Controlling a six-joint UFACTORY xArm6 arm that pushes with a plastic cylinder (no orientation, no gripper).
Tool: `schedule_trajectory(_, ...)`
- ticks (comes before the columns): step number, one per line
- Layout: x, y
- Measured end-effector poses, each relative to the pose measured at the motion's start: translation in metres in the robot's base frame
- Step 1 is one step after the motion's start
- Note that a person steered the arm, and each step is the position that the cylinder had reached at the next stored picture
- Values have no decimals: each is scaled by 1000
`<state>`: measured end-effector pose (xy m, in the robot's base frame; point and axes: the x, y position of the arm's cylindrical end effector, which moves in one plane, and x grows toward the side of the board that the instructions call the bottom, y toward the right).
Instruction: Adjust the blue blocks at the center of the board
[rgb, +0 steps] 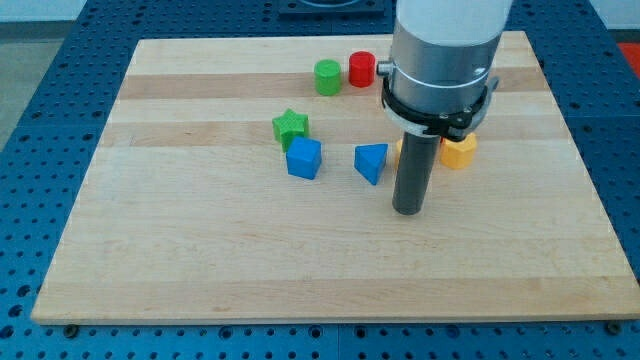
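A blue cube (304, 158) sits near the board's middle, with a blue triangular block (371, 162) a little to its right. My tip (408, 211) rests on the board just right of and below the blue triangular block, apart from it. The rod rises from the tip into the arm's grey body at the view's top.
A green star block (290, 126) touches the blue cube's upper left. A green cylinder (327, 76) and a red cylinder (361, 69) stand near the top. A yellow block (458, 151) shows behind the rod, and a bit of orange (398, 152) beside it. The wooden board (200, 250) lies on a blue pegboard.
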<state>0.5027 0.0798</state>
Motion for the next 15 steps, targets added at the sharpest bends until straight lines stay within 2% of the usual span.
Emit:
schedule_trajectory(6, -43, -15)
schedule_trajectory(9, -84, -15)
schedule_trajectory(10, -80, -15)
schedule_trajectory(12, -23, -16)
schedule_trajectory(14, 13, -23)
schedule_trajectory(15, 42, -61)
